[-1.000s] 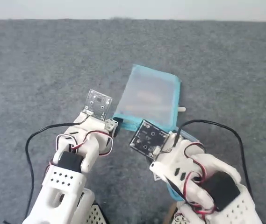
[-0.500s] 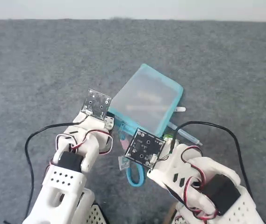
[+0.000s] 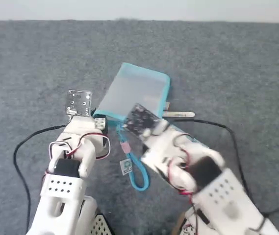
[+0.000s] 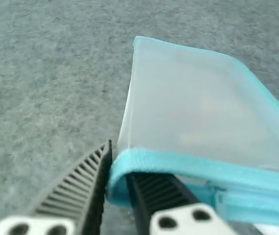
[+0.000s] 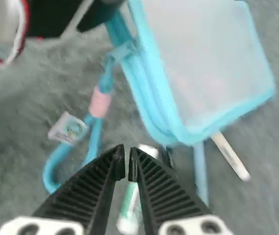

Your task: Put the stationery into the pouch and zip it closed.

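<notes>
The frosted pouch (image 3: 135, 90) with turquoise trim lies flat mid-counter (image 3: 237, 63). The shapes inside it are too faint to name, and a white pen (image 3: 178, 114) juts out on the counter at its 3 o'clock side. The left claw (image 4: 118, 161) pinches the pouch's 7 o'clock corner, while the right claw (image 5: 127, 149), pressed together on nothing, hangs near its 5 o'clock edge above a green-and-white pen (image 5: 132, 205). The turquoise wrist strap (image 3: 138, 177) trails toward 6 o'clock with a small tag (image 3: 126, 166), its print too small to read.

White shells clad the left arm (image 3: 63, 183), lower left, and right arm (image 3: 215, 183), lower right, over black servos and red-black wiring; the left gripper (image 4: 117, 164) is ribbed black.
</notes>
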